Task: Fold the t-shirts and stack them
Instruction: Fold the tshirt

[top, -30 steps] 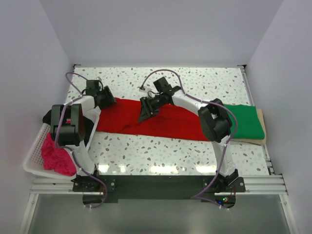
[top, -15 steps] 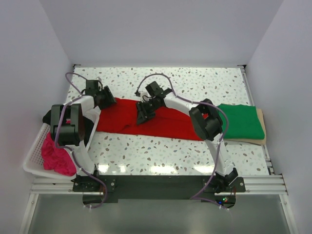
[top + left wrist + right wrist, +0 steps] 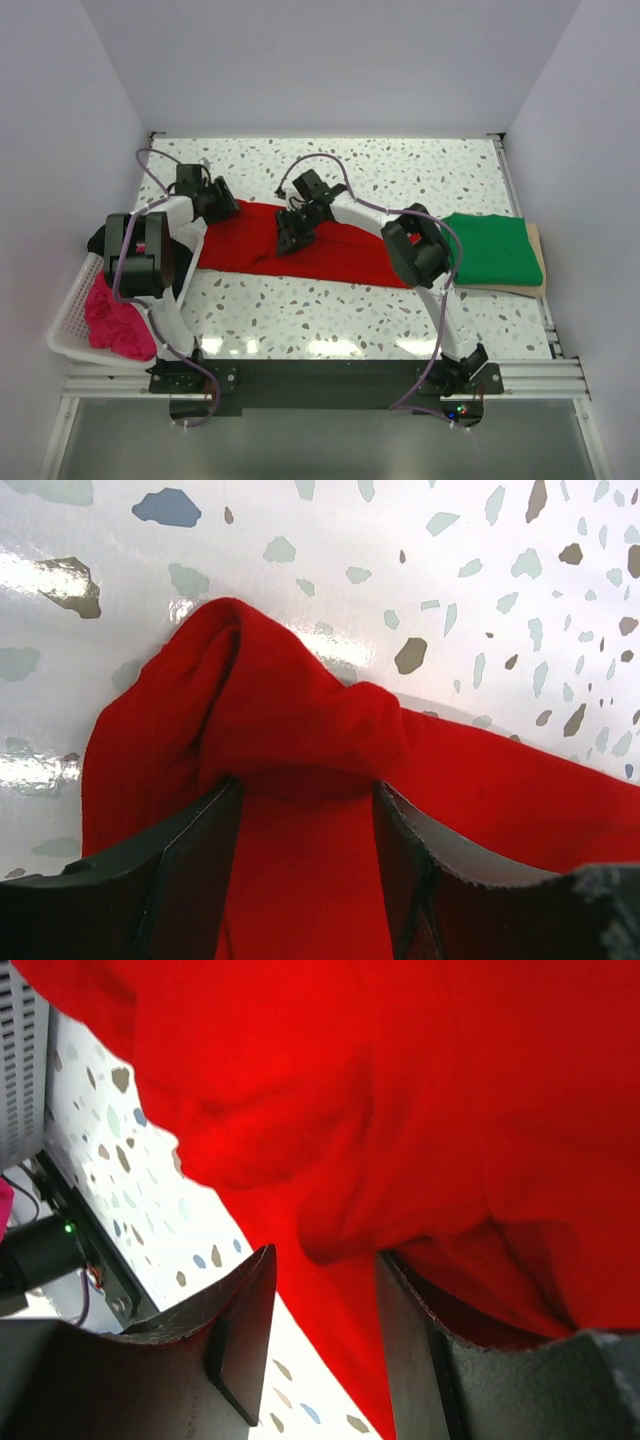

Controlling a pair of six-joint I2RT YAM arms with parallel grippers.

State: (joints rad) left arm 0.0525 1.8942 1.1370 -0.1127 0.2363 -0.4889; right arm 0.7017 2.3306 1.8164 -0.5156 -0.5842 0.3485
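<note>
- A bright red short-sleeved cotton t-shirt (image 3: 340, 255) lies in a long band across the middle of the speckled white terrazzo tabletop (image 3: 420, 170). Its long axis runs from the left edge, slightly toward the far side, down to the right.
- The left gripper (image 3: 218, 203) is part open over the shirt's left end. The left wrist view shows red cloth bunched into a hump just ahead of its black fingers (image 3: 190, 870), with more cloth filling the gap between them.
- The right gripper (image 3: 291, 232) is part open over the shirt, around the middle of the band. In the right wrist view the fabric fills the gap between the fingers (image 3: 240, 1330) with the table showing off to the left, and that part does not appear lifted.
- Both claws sit on the left portion of the garment. The bulk of the cloth stretches away from them toward the right edge and the near edge, and the right end is closer to the right arm's base.
- The step in hand looks like a fold of the red shirt. The next move likely turns on carrying an edge across the long axis, toward the near side, with both claws level.
- A folded green t-shirt (image 3: 490, 248) rests at the right edge, well apart from both claws, the probable base of the stack.
- A crumpled magenta pink t-shirt (image 3: 112, 318) waits in a white slotted plastic basket (image 3: 68, 318) off the near left corner.
</note>
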